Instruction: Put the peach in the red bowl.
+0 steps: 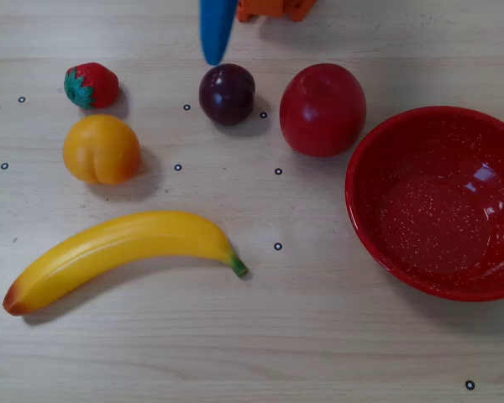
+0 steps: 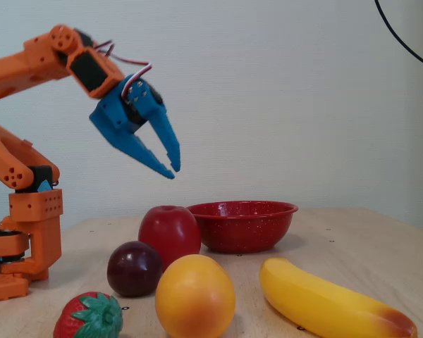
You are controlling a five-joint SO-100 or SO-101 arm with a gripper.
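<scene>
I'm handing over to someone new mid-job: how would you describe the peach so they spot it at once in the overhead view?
Start at the red bowl on the right edge and cross past the apple and plum to the far left. There, just below the strawberry and above the banana, sits the peach. It is the only round orange-yellow fruit, with a shallow crease.

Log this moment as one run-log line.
gripper: open, raised, empty | peach: on table, untouched | red bowl: empty | step: approach not begun
</scene>
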